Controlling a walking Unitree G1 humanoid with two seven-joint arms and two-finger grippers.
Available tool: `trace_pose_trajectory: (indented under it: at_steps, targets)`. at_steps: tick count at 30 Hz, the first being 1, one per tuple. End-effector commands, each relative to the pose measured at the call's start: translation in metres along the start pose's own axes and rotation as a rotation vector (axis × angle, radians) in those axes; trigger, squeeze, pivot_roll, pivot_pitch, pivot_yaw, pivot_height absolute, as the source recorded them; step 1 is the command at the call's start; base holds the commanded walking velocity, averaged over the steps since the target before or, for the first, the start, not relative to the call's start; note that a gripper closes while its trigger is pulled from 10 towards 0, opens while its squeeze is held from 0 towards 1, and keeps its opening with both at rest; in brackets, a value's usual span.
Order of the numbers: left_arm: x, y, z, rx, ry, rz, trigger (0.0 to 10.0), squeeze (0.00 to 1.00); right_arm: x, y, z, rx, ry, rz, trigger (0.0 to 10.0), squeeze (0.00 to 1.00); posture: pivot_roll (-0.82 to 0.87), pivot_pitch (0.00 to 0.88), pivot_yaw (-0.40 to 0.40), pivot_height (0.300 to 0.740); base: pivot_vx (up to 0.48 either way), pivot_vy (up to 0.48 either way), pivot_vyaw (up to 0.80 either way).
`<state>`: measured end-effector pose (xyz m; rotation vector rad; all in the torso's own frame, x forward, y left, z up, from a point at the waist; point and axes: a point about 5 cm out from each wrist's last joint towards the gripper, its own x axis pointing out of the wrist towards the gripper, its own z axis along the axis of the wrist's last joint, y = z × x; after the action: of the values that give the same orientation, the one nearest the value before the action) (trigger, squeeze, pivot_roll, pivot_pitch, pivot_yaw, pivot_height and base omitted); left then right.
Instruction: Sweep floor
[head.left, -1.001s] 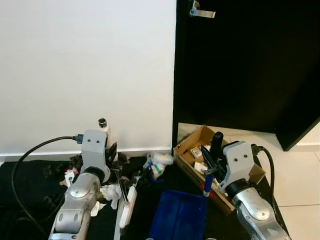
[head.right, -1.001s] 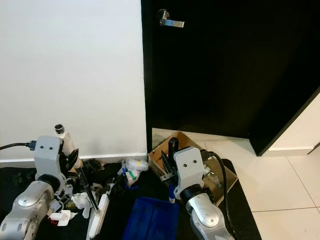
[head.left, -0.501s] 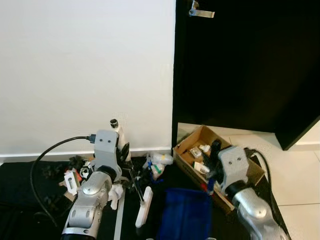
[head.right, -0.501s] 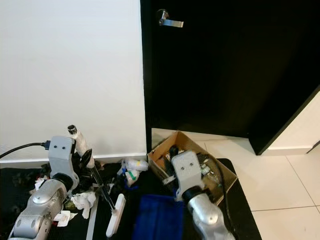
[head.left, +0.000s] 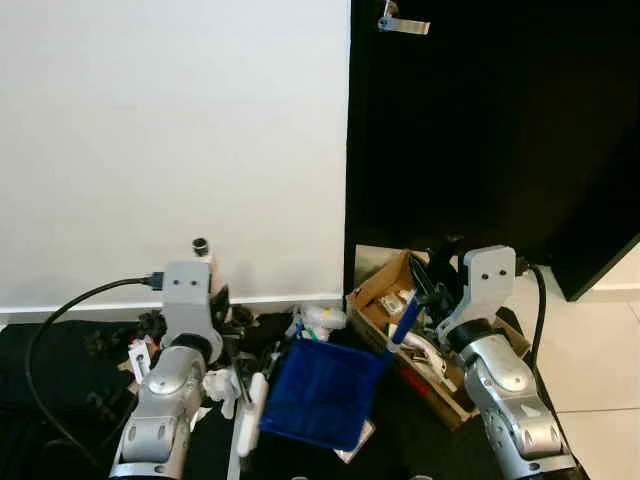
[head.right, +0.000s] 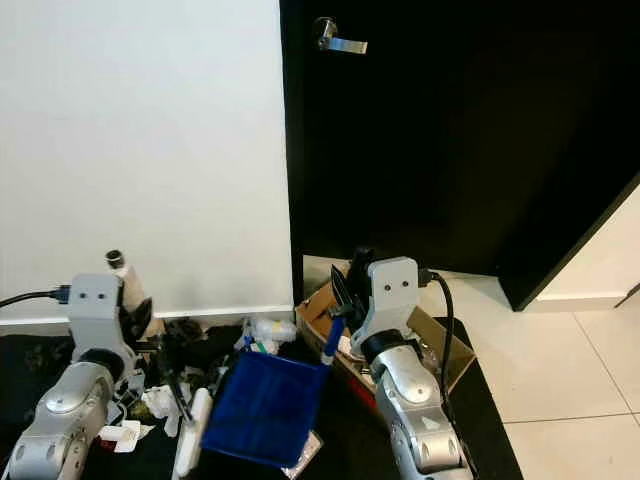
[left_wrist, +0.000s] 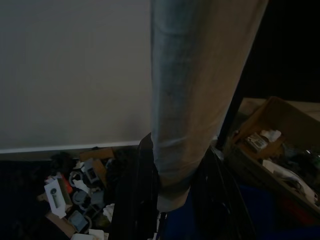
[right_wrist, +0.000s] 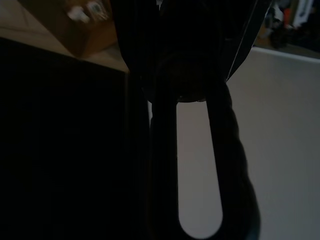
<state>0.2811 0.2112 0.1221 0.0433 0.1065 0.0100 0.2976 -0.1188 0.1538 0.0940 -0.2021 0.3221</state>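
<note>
A black door (head.left: 490, 130) (silver handle (head.left: 403, 22)) adjoins a white wall (head.left: 170, 140).

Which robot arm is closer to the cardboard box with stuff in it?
Right. The right tool is up over the cardboard box, holding the blue dustpan by its handle. The left tool is off to the side, holding the broom.

The dustpan (head.left: 318, 393) looks like smooth blue plastic. The box (head.left: 498, 345) is matt brown cardboard. Crumpled paper scraps (head.left: 217, 385) lie on a matt black mat (head.left: 60, 350). The floor tiles (head.left: 590, 350) are glossy; the door handle (head.left: 402, 22) is brushed metal.
</note>
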Motion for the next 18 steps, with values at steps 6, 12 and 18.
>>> trace_pose_trajectory:
  at_steps: [6, 12, 18]
  targets:
    - [-0.005, -0.002, 0.014, -0.016, -0.029, 0.001, 10.0, 0.00, 0.004, 0.008, 0.005, 0.036, -0.027, 0.037, 10.0, 0.00, 0.07, 0.158, 0.037, 0.740, 0.000, 0.000, 0.00]
    - [-0.004, 0.000, 0.017, 0.002, -0.038, 0.006, 10.0, 0.00, 0.004, 0.006, 0.003, 0.035, -0.017, 0.037, 10.0, 0.00, 0.07, 0.155, 0.038, 0.740, 0.000, 0.000, 0.00]
    - [-0.005, -0.005, 0.016, 0.016, -0.025, -0.016, 10.0, 0.00, -0.007, -0.005, -0.004, -0.055, 0.037, 0.037, 10.0, 0.00, 0.06, 0.158, 0.045, 0.740, 0.000, 0.000, 0.00]
